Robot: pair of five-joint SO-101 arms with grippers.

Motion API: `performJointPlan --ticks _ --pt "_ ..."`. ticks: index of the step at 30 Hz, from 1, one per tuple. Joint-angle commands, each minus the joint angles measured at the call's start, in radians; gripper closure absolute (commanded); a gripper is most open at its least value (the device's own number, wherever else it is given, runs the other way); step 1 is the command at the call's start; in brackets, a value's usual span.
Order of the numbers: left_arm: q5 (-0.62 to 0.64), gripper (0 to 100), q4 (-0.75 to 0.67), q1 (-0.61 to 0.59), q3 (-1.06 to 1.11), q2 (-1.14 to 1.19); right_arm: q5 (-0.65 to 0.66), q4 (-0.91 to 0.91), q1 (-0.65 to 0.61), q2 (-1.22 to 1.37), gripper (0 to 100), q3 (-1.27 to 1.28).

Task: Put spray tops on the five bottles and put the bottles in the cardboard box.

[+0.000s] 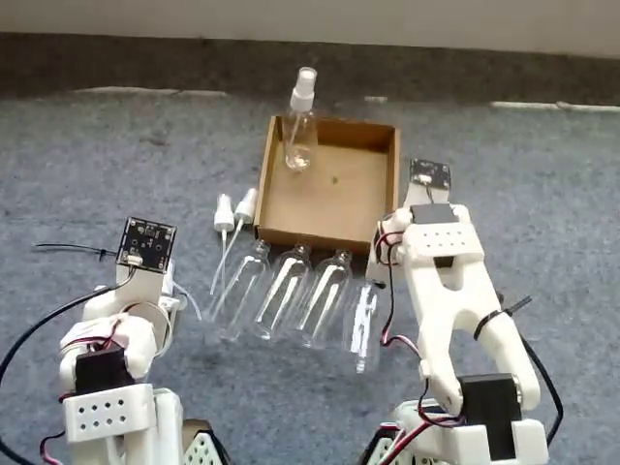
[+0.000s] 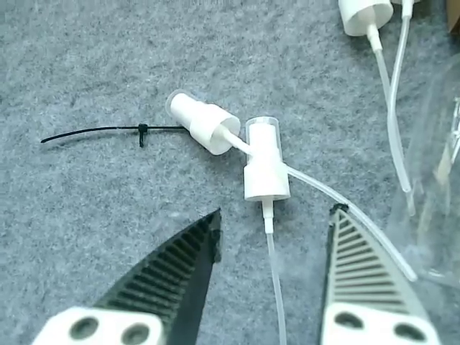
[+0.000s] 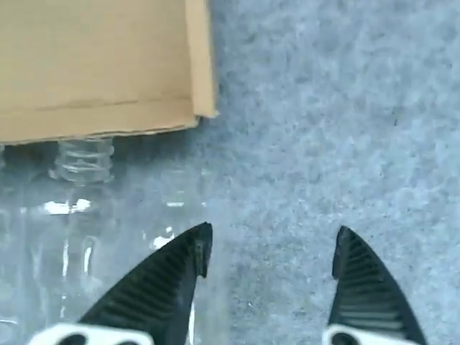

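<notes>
A capped clear plastic bottle (image 1: 301, 131) stands in the shallow brown cardboard box (image 1: 394, 184), four uncapped clear bottles (image 1: 291, 291) lying side by side with necks at its near edge. The left gripper (image 2: 276, 213), jaws wide, hangs over two crossed white spray tops (image 2: 264, 169) beside a black cable tie (image 2: 108, 131); the right gripper (image 3: 274, 230), equally wide and empty, hangs over open grey carpet (image 3: 323, 108) off the box's corner.

Grey-blue carpet covering (image 1: 542, 194), short flecked pile, spread across the whole work surface. Dark band (image 1: 145, 63) along its far edge. Pale strip (image 1: 387, 19) beyond that, at the top. Thin light streaks (image 1: 126, 91) where carpet meets band. Even, soft lighting.
</notes>
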Motion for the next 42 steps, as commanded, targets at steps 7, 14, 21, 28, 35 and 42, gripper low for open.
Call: performJointPlan --ticks 7,14,21,28,35,42 --pt "-0.006 77 -0.015 0.022 -0.002 -0.004 -0.055 0.064 -0.05 -0.064 75.9 -0.116" --pt "-0.006 77 -0.015 0.022 -0.002 -0.004 -0.051 0.191 -0.189 -0.191 75.9 -0.211" --pt "-0.006 77 -0.015 0.022 -0.002 -0.004 0.017 0.124 -0.265 -0.197 75.9 -0.062" --pt "-0.006 77 -0.014 0.022 -0.002 -0.004 0.083 0.058 -0.246 -0.196 75.9 0.085" --pt "-0.006 77 -0.014 0.022 -0.002 -0.004 0.089 0.007 -0.246 -0.196 75.9 0.159" --pt "-0.006 77 -0.014 0.022 -0.002 -0.002 0.14 0.005 -0.239 -0.196 76.4 0.22"
